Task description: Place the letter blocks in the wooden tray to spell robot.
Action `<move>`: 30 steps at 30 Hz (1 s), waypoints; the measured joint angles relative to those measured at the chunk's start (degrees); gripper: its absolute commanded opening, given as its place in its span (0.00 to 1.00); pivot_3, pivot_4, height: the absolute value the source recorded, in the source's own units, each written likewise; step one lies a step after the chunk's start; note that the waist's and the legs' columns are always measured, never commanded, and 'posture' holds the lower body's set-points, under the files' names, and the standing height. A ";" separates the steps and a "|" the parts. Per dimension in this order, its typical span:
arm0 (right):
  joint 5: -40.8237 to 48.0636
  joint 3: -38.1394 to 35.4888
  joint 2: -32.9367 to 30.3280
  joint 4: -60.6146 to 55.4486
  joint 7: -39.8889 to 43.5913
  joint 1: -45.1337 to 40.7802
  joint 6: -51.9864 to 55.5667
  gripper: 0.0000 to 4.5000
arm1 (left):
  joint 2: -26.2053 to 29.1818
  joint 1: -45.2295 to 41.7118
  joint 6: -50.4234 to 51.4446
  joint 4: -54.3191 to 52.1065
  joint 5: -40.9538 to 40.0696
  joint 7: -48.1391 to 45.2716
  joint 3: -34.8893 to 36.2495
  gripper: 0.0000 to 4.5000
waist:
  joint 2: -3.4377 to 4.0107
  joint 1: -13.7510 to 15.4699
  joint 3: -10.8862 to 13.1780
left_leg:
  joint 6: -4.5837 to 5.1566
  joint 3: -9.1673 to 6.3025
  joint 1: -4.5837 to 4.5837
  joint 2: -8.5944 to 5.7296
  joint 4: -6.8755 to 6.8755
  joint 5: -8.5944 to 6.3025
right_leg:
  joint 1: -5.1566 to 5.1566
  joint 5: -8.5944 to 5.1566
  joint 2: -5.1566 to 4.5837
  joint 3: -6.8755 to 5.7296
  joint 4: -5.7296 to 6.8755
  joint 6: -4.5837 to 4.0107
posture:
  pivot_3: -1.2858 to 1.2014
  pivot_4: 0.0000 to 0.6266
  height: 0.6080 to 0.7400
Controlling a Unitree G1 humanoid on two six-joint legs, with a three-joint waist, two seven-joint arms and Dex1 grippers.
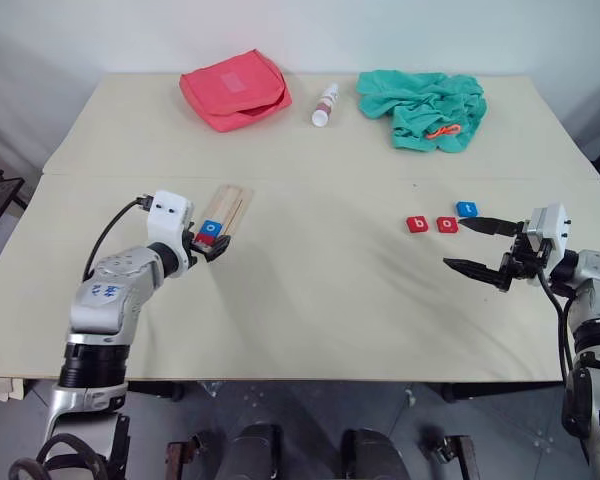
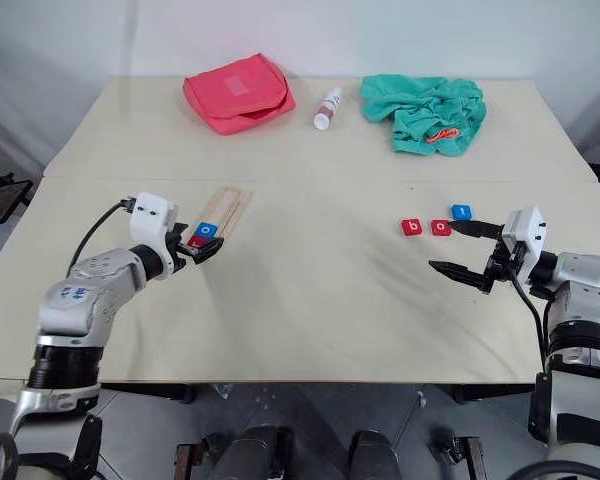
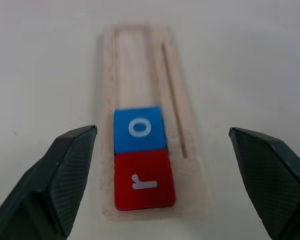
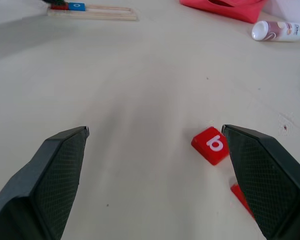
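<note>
From the head camera: a pale table. On its left side the wooden tray lies pointing away from the robot, with a red block "r" at its near end and a blue block "o" touching it just beyond. The left gripper hovers at that near end, its forearm reaching forward and angled slightly down. On the right side, a red block "b", a red "o" block and a blue "t" block lie loose in a short row, well apart from the tray. The right gripper sits just near of them, level, pointing left across the table.

From the left wrist camera: both black fingers stand wide apart either side of the tray's near end, holding nothing.

From the right wrist camera: the fingers are spread wide and empty, the "b" lying beside one fingertip.

Two letters look seated, so the step in hand is probably fetching the "b". To do it well, the right gripper should straddle that block squarely, avoid nudging the neighbouring "o", and close on opposite edges. In the tray it should go flush beyond the blue "o", reading the same way.
</note>
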 measured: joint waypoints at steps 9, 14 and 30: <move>1.24 -0.03 -0.02 -3.00 0.00 2.27 0.39 0.99 | -1.77 -7.10 8.87 2.41 1.47 1.59 -1.57 1.00 | -0.02 0.15 -0.01 | 0.00 0.16 -0.09 -0.03 0.07 0.00 | -0.30 0.00 -0.02 0.31 0.31 0.00 | 0.52 0.24 1.00; 1.68 -0.04 -0.03 -3.63 -0.02 2.97 1.02 0.99 | -2.11 -8.06 11.73 2.28 2.00 2.85 -1.40 1.00 | -0.02 0.00 -0.01 | 0.00 0.24 -0.06 0.00 0.07 0.00 | -0.32 0.00 -0.01 0.38 0.31 0.00 | 0.52 0.24 1.00; 1.63 -0.01 -0.02 -3.81 -0.06 3.47 1.29 0.99 | -2.54 -7.68 18.41 -3.16 2.60 6.82 -0.71 1.00 | -0.03 0.07 0.00 | 0.00 0.28 -0.10 0.01 0.08 0.00 | -0.39 0.00 0.00 0.48 0.32 0.00 | 0.52 0.24 1.00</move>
